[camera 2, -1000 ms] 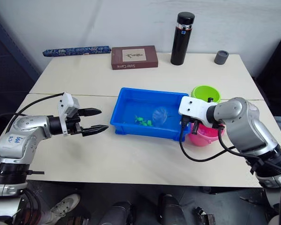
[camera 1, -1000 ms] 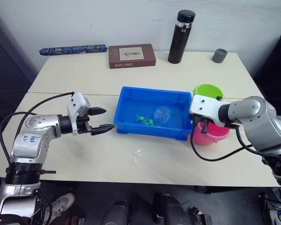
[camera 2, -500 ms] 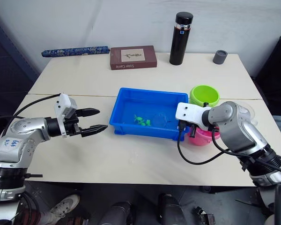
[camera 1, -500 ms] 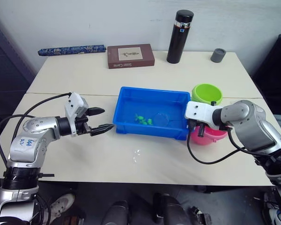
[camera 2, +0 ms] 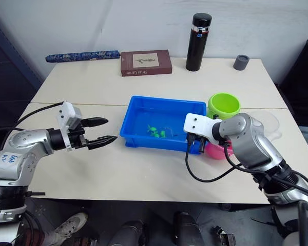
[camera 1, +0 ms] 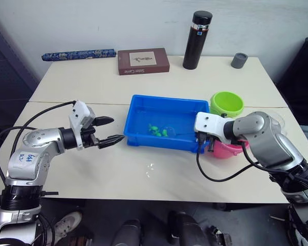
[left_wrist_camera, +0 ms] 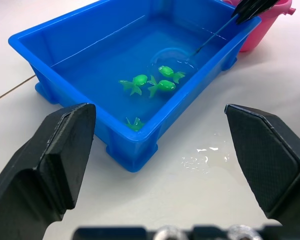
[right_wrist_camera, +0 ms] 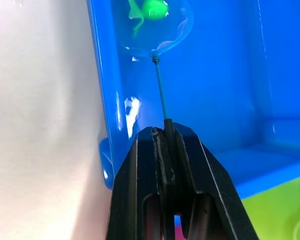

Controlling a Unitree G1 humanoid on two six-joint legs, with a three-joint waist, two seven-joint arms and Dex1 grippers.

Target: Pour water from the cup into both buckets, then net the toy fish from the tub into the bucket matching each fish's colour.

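The table (camera 1: 92, 82) was pale, with the blue tub (camera 1: 167, 123) near its middle, holding water. Behind it stood a black thermos (camera 1: 197, 34), a brown box (camera 1: 143, 61), a rolled blue bundle (camera 1: 78, 53) and a small grey cup (camera 1: 239, 60). The green bucket (camera 1: 227, 103) sat just right of the tub, the pink bucket (camera 1: 226, 150) in front of it, mostly behind the right arm. The clear cup (camera 2: 264, 122) showed behind that arm too. The left gripper (camera 1: 109, 130) hung off the tub's left side, fingers spread, holding nothing. The right gripper (right_wrist_camera: 166, 150) was clamped on the net (left_wrist_camera: 171, 59) by its thin stick at the tub's right wall, the hoop down in the water. Four green fish (left_wrist_camera: 160, 85) lay in the tub, one (right_wrist_camera: 152, 8) at the hoop.
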